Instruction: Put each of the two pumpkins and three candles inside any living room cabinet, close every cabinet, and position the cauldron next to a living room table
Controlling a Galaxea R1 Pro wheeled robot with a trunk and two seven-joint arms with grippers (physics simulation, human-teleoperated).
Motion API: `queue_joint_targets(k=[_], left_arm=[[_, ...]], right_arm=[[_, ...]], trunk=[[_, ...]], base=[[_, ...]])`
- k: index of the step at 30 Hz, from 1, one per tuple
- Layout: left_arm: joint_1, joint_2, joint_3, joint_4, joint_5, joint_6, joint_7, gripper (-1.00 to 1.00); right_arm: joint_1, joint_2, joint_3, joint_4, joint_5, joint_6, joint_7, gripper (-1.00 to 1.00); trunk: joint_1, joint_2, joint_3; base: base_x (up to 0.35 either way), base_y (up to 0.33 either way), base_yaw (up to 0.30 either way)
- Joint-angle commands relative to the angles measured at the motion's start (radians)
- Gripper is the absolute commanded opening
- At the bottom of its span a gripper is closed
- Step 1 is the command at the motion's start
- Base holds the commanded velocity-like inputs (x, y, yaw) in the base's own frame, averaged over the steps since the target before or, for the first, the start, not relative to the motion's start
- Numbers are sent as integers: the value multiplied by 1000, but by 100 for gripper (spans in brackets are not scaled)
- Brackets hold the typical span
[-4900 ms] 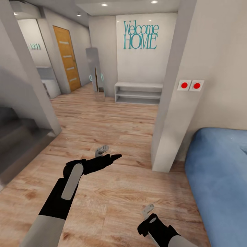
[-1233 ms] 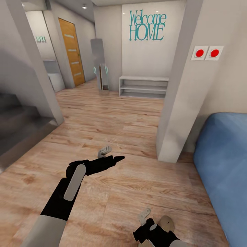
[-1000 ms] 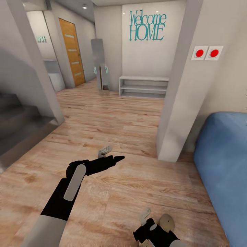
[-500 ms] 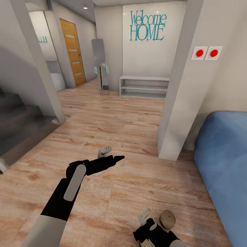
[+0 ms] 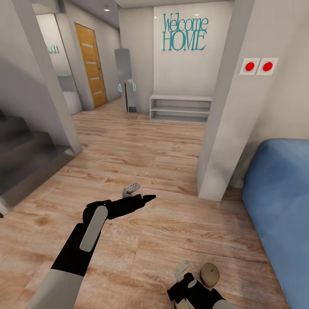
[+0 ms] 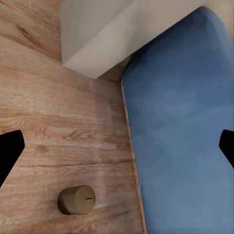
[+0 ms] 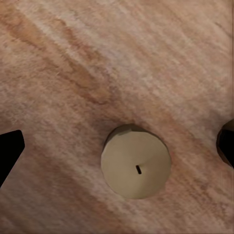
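One candle (image 5: 210,274) lies on floor (image 5: 141,154) near blue sofa (image 5: 279,206); both arms' fingers spread wide, empty.

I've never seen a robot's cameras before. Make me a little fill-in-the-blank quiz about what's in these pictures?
1. The candle stands on the wooden ____.
2. The big soft furniture beside the candle is coloured ____.
3. The teal sign on the far wall reads "Welcome ____".
4. The two buttons on the pillar are ____.

Missing words: floor; blue; HOME; red
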Motion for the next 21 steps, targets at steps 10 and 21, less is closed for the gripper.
queue_joint_targets(k=[10,21], left_arm=[[0,0,-1,0,-1,0,0,100],[0,0,-2,0,-2,0,0,100]], right_arm=[[0,1,0,1,0,2,-56,100],[0,1,0,1,0,2,-64,100]], trunk=[[23,-42,-19],[46,-84,-38]], base=[[0,0,0],[0,0,0]])
